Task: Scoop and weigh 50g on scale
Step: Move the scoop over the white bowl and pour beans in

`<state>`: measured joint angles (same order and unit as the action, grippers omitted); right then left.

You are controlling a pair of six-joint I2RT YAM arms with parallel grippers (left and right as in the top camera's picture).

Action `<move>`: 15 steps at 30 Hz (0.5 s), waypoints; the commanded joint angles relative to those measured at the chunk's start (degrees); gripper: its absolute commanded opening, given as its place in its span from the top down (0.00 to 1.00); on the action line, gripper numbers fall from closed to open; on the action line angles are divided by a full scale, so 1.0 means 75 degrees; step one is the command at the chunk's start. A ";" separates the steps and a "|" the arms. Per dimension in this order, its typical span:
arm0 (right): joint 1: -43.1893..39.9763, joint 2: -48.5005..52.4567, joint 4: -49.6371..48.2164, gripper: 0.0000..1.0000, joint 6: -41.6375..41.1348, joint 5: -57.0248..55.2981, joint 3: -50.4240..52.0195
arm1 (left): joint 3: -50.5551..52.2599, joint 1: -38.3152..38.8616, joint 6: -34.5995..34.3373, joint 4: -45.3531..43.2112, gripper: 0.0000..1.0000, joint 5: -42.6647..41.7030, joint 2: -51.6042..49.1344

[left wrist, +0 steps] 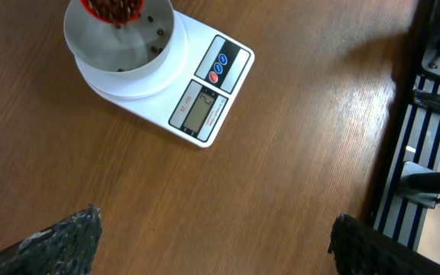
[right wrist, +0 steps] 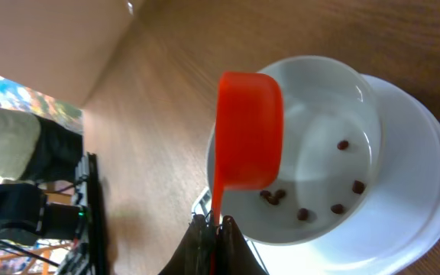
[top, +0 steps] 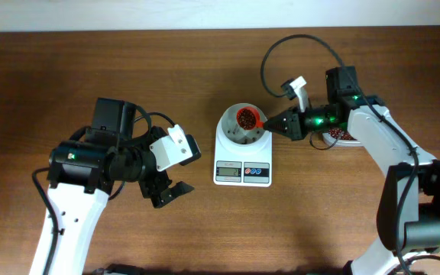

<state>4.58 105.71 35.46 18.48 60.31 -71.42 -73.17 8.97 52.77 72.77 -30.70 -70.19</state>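
The white scale (top: 242,173) stands mid-table with a round white bowl (top: 229,131) on top. A red scoop (top: 247,118) full of red beans hangs over the bowl, and my right gripper (top: 270,122) is shut on its handle. In the right wrist view the scoop (right wrist: 249,130) is seen from below, over the bowl (right wrist: 319,114), which holds several loose beans; the gripper (right wrist: 215,228) pinches the handle. My left gripper (top: 170,191) hovers open and empty left of the scale. The left wrist view shows its fingertips (left wrist: 67,238) wide apart over bare wood, with the scale (left wrist: 205,107) beyond.
A container of red beans (top: 344,136) sits to the right of the scale, mostly hidden under the right arm. Beyond the table's edge stands a dark metal frame (left wrist: 434,137).
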 commanded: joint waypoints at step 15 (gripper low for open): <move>0.0589 -0.0863 0.0099 0.96 -0.0154 -0.2127 -0.0038 | 0.0038 -0.0035 0.0061 -0.0012 0.01 -0.0137 0.0017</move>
<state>8.69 100.36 36.29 18.39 45.67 -71.42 -73.17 8.95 52.77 72.77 -30.68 -70.19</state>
